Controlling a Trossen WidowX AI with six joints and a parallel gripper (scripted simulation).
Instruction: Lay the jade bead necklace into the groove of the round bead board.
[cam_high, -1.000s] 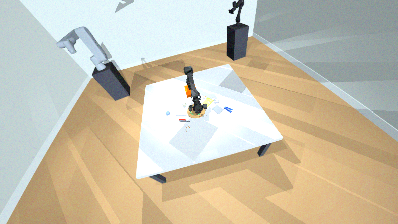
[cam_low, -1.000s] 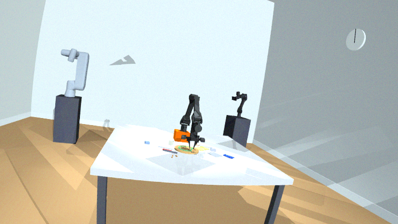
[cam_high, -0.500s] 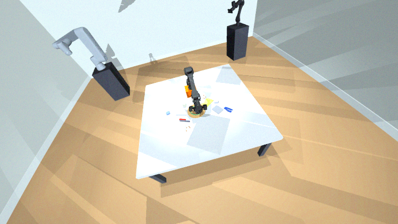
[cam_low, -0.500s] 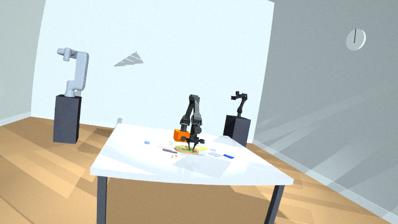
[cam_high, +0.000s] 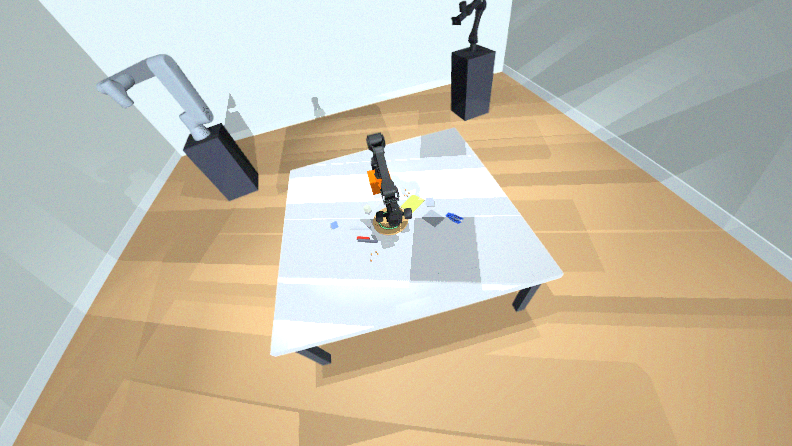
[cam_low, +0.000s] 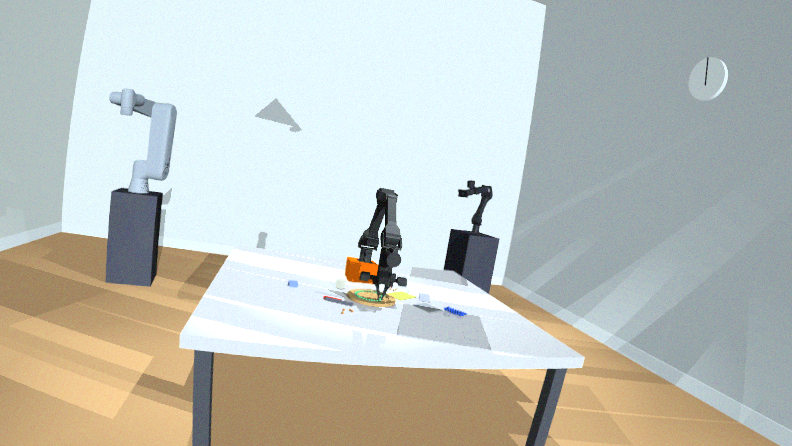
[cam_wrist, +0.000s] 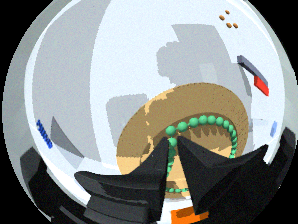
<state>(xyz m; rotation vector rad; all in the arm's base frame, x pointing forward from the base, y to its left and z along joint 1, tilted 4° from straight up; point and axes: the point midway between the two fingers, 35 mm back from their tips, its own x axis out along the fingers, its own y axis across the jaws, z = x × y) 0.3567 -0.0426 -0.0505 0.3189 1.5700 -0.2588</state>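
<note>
The round bead board (cam_high: 389, 233) (cam_low: 377, 304) (cam_wrist: 190, 95) is a tan wooden disc on the white table. The jade bead necklace (cam_low: 357, 298) (cam_wrist: 203, 119) lies over it as a loop of green beads. In the wrist view its top and right side curve along the inner edge of the board's raised rim, while its left side runs fairly straight inward of the rim. My gripper (cam_low: 381, 299) (cam_wrist: 174, 141) is low over the board, its fingertips nearly together around a bead at the loop's upper left corner. The fingers hide part of the loop and groove.
An orange box (cam_high: 374, 181) (cam_low: 357, 270) stands behind the board. A red and grey tool (cam_high: 363, 238) (cam_wrist: 261, 85) lies near its left front, with small orange bits (cam_wrist: 229, 25) farther forward. A yellow sheet (cam_high: 412, 203) and a blue object (cam_high: 454, 217) (cam_low: 455, 311) lie to the right.
</note>
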